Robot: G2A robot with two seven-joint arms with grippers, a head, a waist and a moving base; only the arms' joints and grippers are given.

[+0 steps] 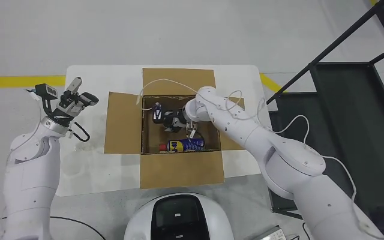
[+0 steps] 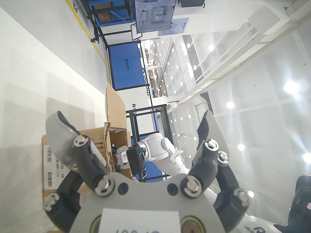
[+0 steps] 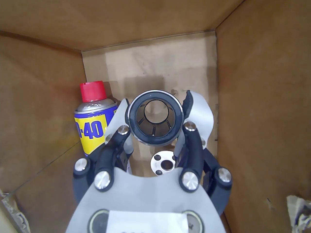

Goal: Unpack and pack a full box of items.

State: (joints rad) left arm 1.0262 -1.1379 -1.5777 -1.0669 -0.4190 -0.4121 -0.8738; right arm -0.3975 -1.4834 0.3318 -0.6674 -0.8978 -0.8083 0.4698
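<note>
So the right gripper is down inside the open brown cardboard box, with cardboard walls around it on every side. It's clamped on a short hollow metal cylinder with a dark rim. One finger is pressed on each side, and the open bore faces back toward the wrist camera. Grip looks snug, with the fingers closed in only as far as the cylinder allows.

Just beside that gripper, off one finger, there's a blue and yellow spray can with a red cap. It's lying along the box floor with the cap end pointing the same way the fingers point. Whether the can actually touches the finger is hard to tell. Tucked closer to the gripper's palm, behind the held cylinder, sits a small round silver disc with a centre hole and a few smaller holes.

The left gripper is a different story: fingers spread wide, nothing between them. It hangs well apart from the box, out over the left side of the white table in the top view. From its wrist camera the box is beyond one finger, flaps up, with the other arm dipping into it.

The box sits roughly mid-table with all four flaps folded outward, and the right arm goes in over its right-side flap.
</note>
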